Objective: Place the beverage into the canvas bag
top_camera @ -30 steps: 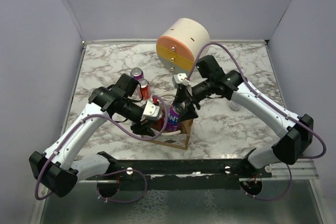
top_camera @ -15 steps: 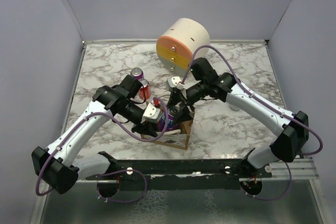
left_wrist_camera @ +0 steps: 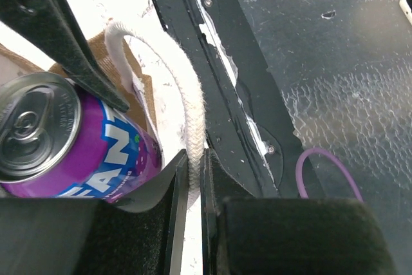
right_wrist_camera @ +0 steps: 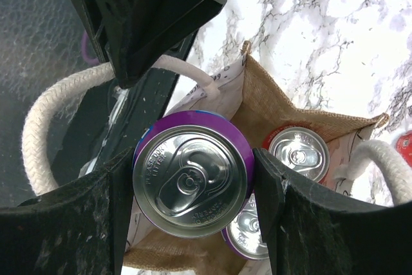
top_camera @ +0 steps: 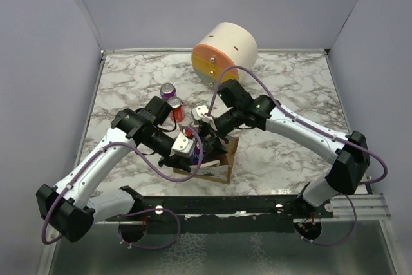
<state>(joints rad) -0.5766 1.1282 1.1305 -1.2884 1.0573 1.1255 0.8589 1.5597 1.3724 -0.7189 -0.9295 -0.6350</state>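
The canvas bag (top_camera: 224, 158) stands near the front middle of the table, a tan tote with whitish rope handles. My right gripper (right_wrist_camera: 193, 181) is shut on a purple Fanta can (right_wrist_camera: 192, 181) and holds it upright over the bag's open mouth (right_wrist_camera: 270, 104). The can also shows in the left wrist view (left_wrist_camera: 58, 140). A red can (right_wrist_camera: 298, 152) and another purple can (right_wrist_camera: 251, 233) stand inside the bag. My left gripper (left_wrist_camera: 192, 172) is shut on one rope handle (left_wrist_camera: 187, 94) at the bag's near-left side. In the top view the left gripper (top_camera: 185, 152) and right gripper (top_camera: 207, 131) meet over the bag.
A purple can (top_camera: 168, 89) and a red can (top_camera: 177, 109) stand on the marble table behind the left arm. The round cream-orange-yellow drawer cabinet (top_camera: 222, 53) stands at the back. The black frame rail (top_camera: 232, 207) runs along the front edge.
My right arm has moved left and down, keeping the purple can over the bag's mouth. My left gripper has closed on the handle and shifted slightly.
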